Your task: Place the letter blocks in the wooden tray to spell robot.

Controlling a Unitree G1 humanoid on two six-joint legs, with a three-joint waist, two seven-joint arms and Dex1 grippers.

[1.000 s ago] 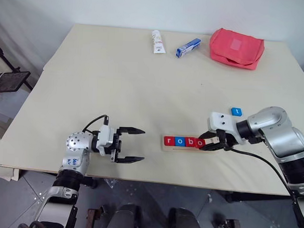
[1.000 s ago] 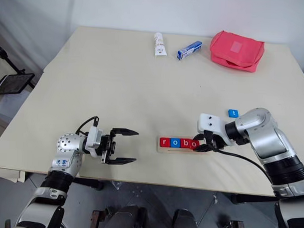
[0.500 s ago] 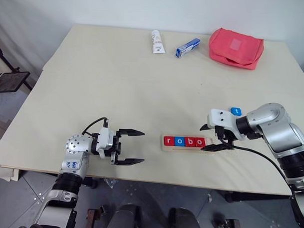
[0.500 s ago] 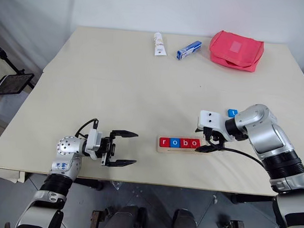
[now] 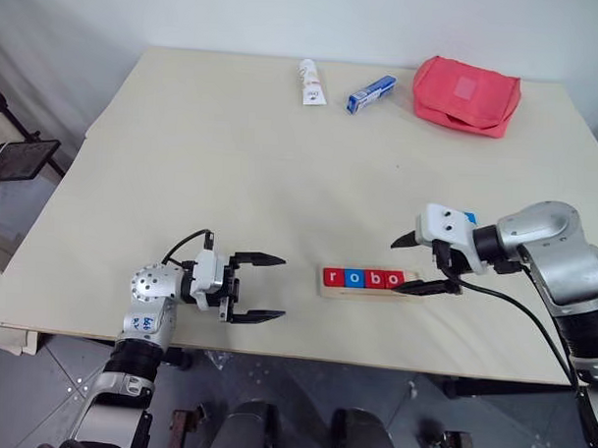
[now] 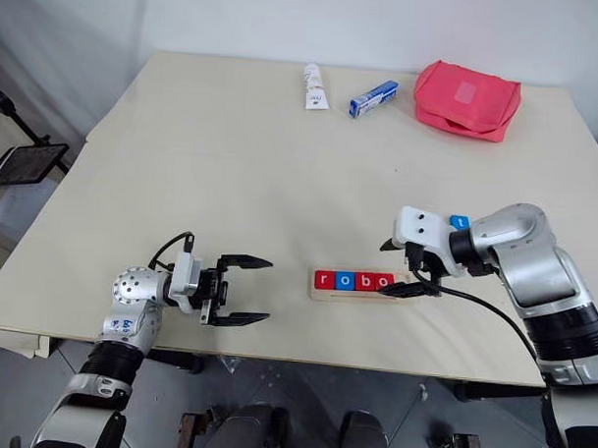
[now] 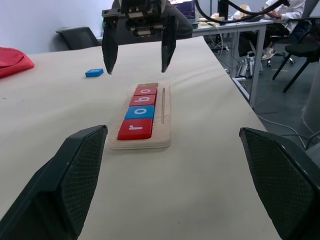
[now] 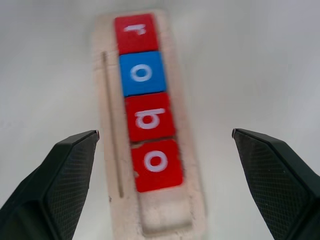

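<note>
Blocks reading r, o, b, o sit in a row in the wooden tray (image 5: 368,280) near the front edge of the counter (image 5: 232,173): red r (image 5: 332,277), blue o (image 5: 353,279), red b (image 5: 374,280), red o (image 5: 394,279). The head views place the blue t block (image 6: 459,222) loose on the counter behind the right arm, well apart from the tray; they also show a white tube (image 5: 309,81), a blue-and-white box (image 5: 370,93) and a red pouch (image 5: 466,94) at the far edge. The right wrist view makes plain what the head views do not: one bare slot (image 8: 167,212) at the tray's end, just beyond the red o. The left wrist view shows the tray lengthwise with the right claw above its far end.

The right claw (image 5: 422,264) is spread wide, released, holding nothing, its fingertips straddling the tray's bare end without touching any block. The left claw (image 5: 259,287) is also spread, grasping nothing, hovering level beside the tray's r end, apart from it.
</note>
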